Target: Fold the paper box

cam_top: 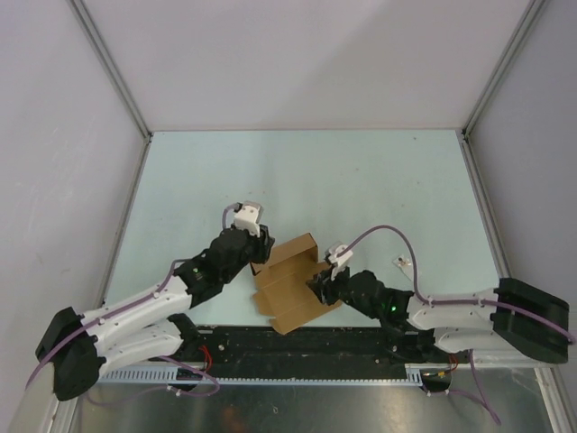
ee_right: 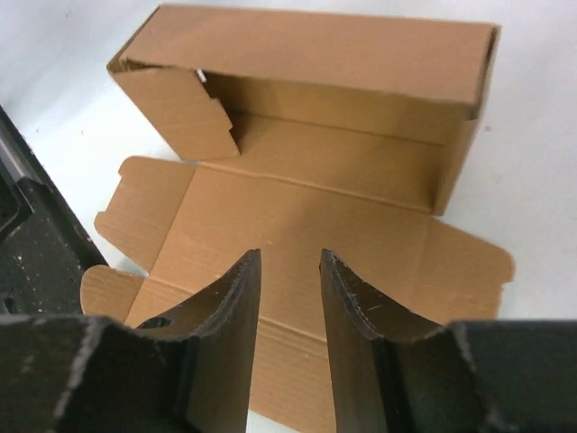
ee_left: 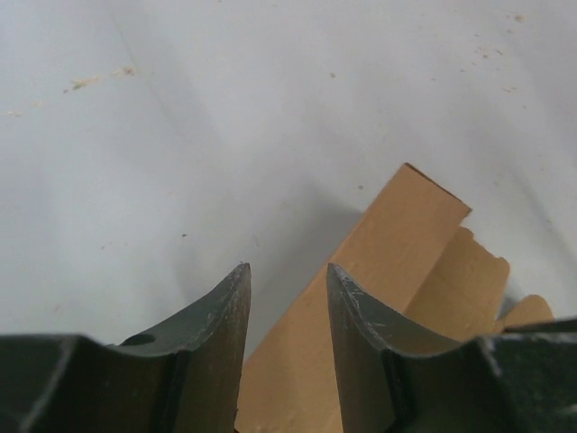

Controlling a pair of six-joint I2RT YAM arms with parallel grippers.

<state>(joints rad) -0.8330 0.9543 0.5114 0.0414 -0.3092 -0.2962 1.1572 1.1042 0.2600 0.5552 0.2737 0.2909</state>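
The paper box (cam_top: 288, 281) is brown cardboard, lying partly folded near the table's front edge between both arms. In the right wrist view the paper box (ee_right: 306, 207) shows one long side folded up into a hollow wall at the far end. A flat panel with side tabs spreads out toward me. My right gripper (ee_right: 290, 257) hovers open over that flat panel, nothing between its fingers. My right gripper (cam_top: 318, 284) sits at the box's right edge. My left gripper (cam_top: 263, 258) is at the box's left edge. In its wrist view the left gripper (ee_left: 288, 271) is open above a slanting cardboard edge of the paper box (ee_left: 406, 234).
The pale green table (cam_top: 297, 180) is walled by grey panels at the back and sides. A black rail (cam_top: 297, 338) runs along the near edge just in front of the box. A tiny pale scrap (cam_top: 399, 262) lies beyond the right arm.
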